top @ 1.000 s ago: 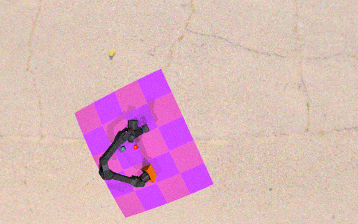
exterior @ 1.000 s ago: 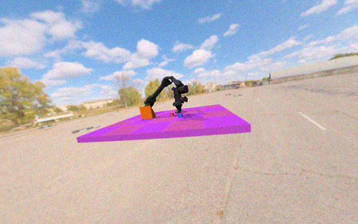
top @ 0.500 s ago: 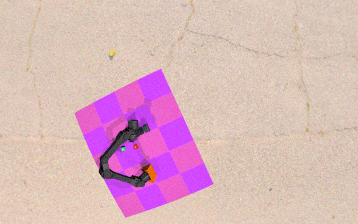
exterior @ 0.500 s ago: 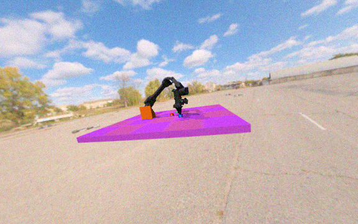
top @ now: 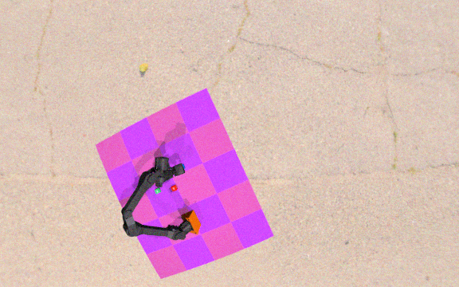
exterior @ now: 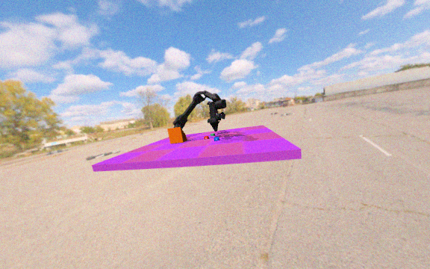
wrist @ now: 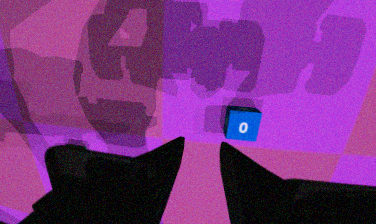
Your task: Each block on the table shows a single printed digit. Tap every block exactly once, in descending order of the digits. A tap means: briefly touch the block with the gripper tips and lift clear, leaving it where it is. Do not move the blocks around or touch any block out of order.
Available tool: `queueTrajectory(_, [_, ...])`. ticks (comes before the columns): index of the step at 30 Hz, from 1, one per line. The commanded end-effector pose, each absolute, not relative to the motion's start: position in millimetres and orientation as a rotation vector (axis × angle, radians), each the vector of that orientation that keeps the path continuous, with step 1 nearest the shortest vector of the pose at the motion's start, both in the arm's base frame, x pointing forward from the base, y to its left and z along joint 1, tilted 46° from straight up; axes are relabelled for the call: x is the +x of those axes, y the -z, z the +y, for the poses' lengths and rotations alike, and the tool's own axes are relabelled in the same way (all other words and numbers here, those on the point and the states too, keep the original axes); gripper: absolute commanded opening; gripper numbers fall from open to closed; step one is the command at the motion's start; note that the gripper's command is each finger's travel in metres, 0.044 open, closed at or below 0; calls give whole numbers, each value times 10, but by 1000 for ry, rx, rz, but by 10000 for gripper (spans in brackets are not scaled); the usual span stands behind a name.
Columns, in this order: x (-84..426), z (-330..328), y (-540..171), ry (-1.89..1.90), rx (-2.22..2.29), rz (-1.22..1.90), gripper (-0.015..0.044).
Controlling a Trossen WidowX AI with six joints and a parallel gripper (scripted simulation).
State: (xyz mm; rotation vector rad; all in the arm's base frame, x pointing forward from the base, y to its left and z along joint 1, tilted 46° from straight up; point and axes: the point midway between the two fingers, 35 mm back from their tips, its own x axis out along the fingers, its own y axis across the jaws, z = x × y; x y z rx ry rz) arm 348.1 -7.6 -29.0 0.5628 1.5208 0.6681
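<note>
A blue block printed 0 [wrist: 243,125] sits on the purple and pink checkered mat, just beyond my fingertips and a little to the right. My gripper [wrist: 202,144] is open, with a clear gap between the two black fingers and nothing in it. In the overhead view the gripper [top: 179,170] hovers by the blue block, which the arm partly hides. A red block [top: 174,188] and a green block [top: 157,190] lie apart from it, closer to the arm's base; their digits are too small to read. In the side view the gripper [exterior: 214,128] stands above the blocks [exterior: 216,138].
The arm's orange base [top: 191,221] stands on the mat [top: 186,183] near its lower part. A small yellow object [top: 143,68] lies on the cracked pavement far off the mat. The mat is a raised slab with edges all round.
</note>
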Motion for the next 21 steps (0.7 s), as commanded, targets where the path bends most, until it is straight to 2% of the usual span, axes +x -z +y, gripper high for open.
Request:
queueTrajectory(1, [3440,207,-311,-671,547,1502,230])
queueTrajectory(8, [3009,727,-1253,-673,550,1502,400])
queueTrajectory(15, [2352,1100,-1905,-688,562,1503,400])
queueTrajectory(21, [2333,1108,-1919,-689,562,1503,400])
